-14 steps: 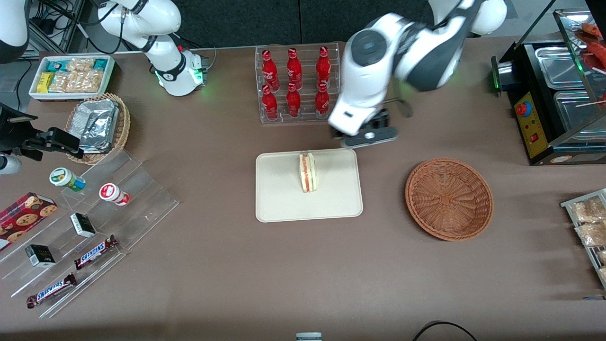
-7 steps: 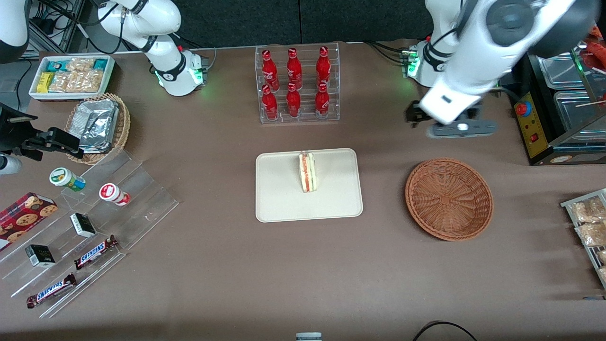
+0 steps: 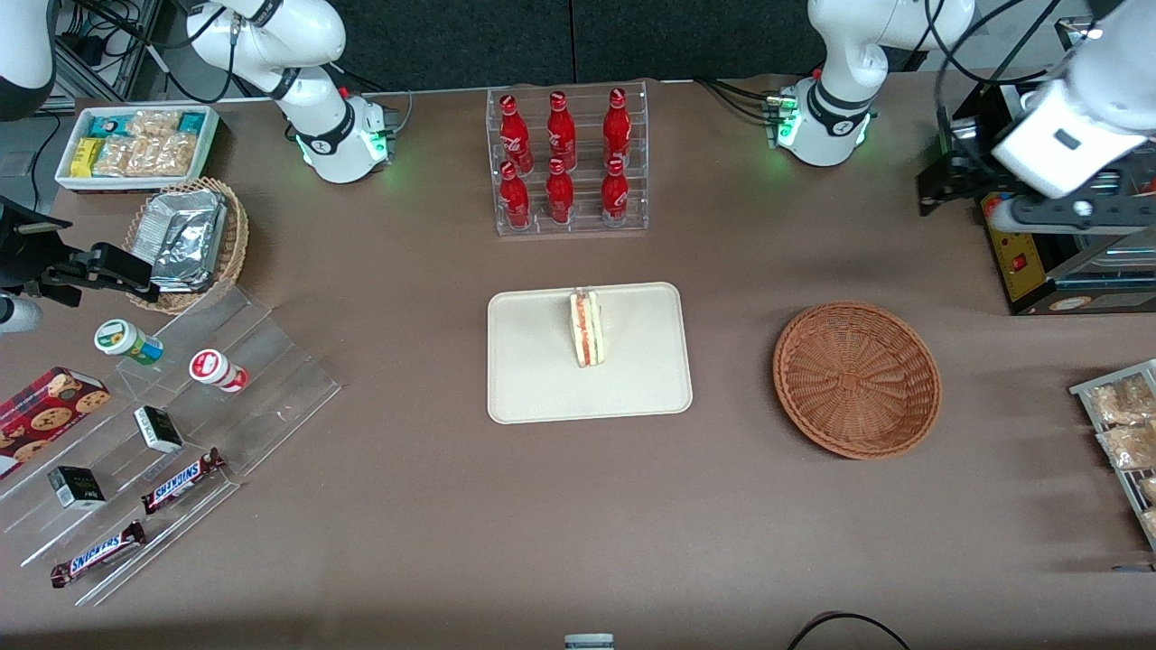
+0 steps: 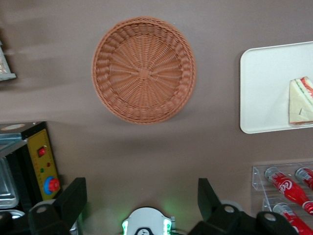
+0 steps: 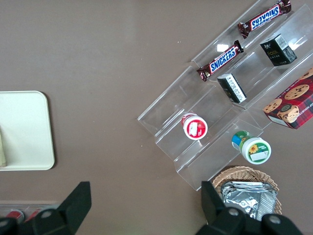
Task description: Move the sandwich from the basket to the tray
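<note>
Sandwich (image 3: 586, 327) rests on tray (image 3: 533, 388); basket (image 3: 856, 379) empty. Gripper (image 4: 142, 203), wide open and holding nothing, hangs high toward the working arm's end. Task judged complete; parking remains.

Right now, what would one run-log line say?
sandwich: on tray | basket: empty | gripper: jaws open, raised near working arm's end

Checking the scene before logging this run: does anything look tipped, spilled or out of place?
Nothing stands out. The sandwich rests on the tray, the basket sits upright and empty, and the gripper, fingers open, is raised toward the working arm's end of the table.
</note>
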`<act>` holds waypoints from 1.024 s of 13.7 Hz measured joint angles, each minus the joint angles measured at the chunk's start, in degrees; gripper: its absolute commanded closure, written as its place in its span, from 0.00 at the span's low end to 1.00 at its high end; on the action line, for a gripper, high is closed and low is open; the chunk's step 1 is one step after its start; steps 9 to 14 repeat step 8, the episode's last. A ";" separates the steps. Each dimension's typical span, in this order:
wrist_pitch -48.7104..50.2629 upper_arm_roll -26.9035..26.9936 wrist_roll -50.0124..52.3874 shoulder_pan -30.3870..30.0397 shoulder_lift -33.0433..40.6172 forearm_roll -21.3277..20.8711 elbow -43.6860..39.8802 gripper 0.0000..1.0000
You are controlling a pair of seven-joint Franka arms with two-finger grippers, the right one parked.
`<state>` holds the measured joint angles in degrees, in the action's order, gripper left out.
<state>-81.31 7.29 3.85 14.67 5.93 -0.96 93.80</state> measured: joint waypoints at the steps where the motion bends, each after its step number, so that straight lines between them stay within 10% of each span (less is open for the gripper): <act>1: 0.01 -0.11 -0.57 -0.95 -0.19 0.01 -0.03 0.00; 14: 0.01 -5.46 0.17 -9.80 -3.02 1.09 -1.53 0.00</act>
